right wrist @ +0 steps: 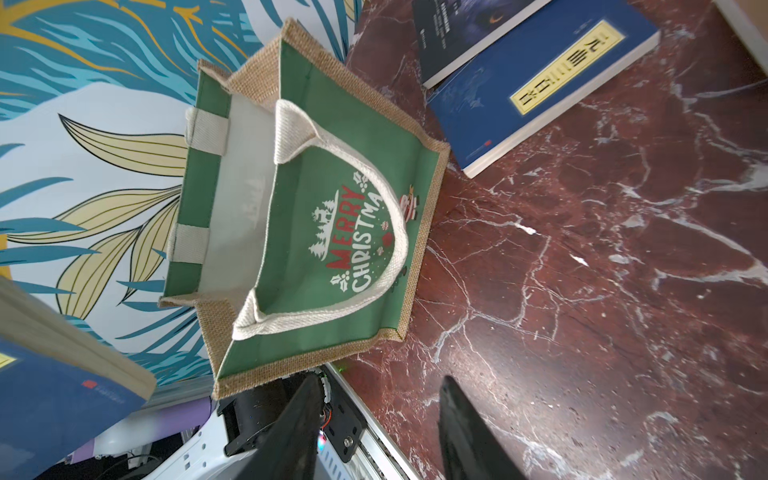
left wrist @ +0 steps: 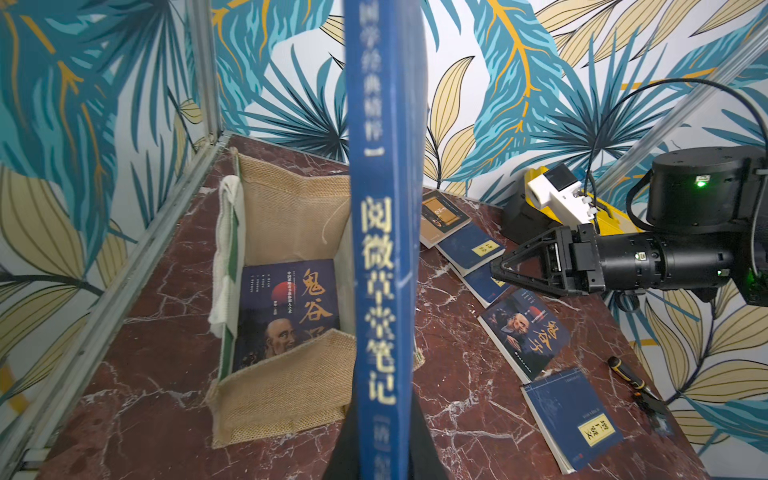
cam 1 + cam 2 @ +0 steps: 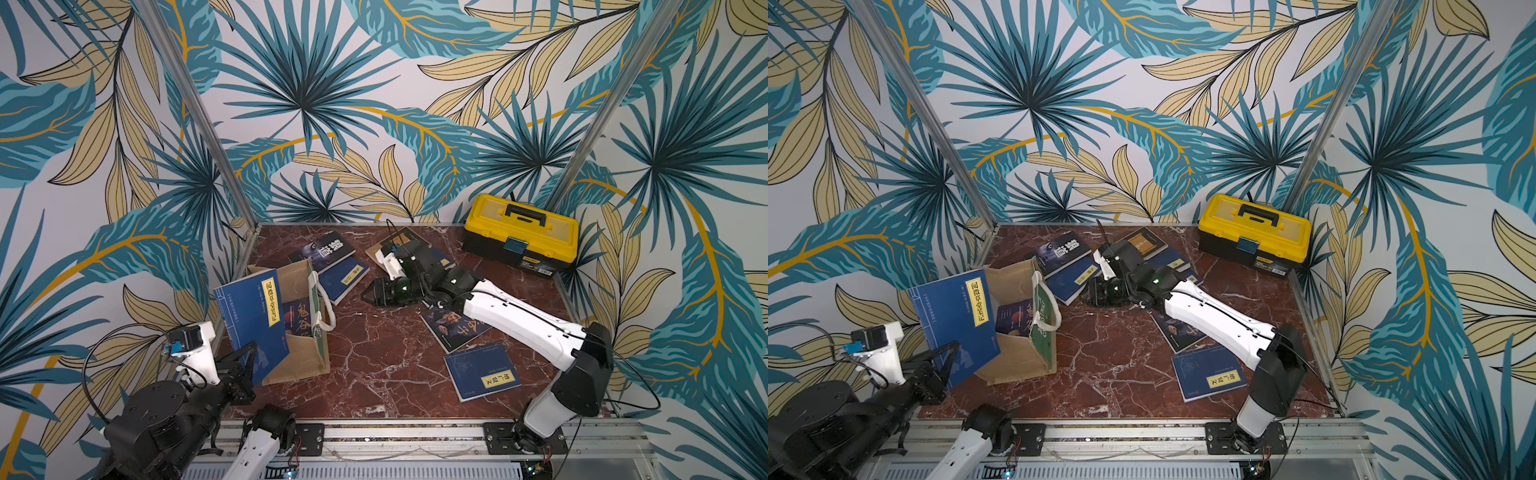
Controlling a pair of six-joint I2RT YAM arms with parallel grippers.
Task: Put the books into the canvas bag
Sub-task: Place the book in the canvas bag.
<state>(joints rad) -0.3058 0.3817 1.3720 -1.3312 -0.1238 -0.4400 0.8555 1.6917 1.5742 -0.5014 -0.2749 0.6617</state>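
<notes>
We see the left end effector (image 3: 248, 357) clamped on a blue book (image 3: 249, 316), upright by the open canvas bag (image 3: 303, 357) — another book (image 3: 297, 320) lies inside. The right end effector (image 3: 365, 296), fingers apart and empty, hovers well above the surface (image 3: 374, 374) and its loose books (image 3: 482, 370).

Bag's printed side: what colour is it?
Green, with red and white lettering; the bag shows it best in the right wrist view.

You see a red-brown, white-veined marble desk (image 3: 374, 365), a tan-and-green canvas bag (image 3: 299, 353), navy books (image 3: 478, 365) with yellow labels, and a yellow-and-black toolbox (image 3: 498, 226).
</notes>
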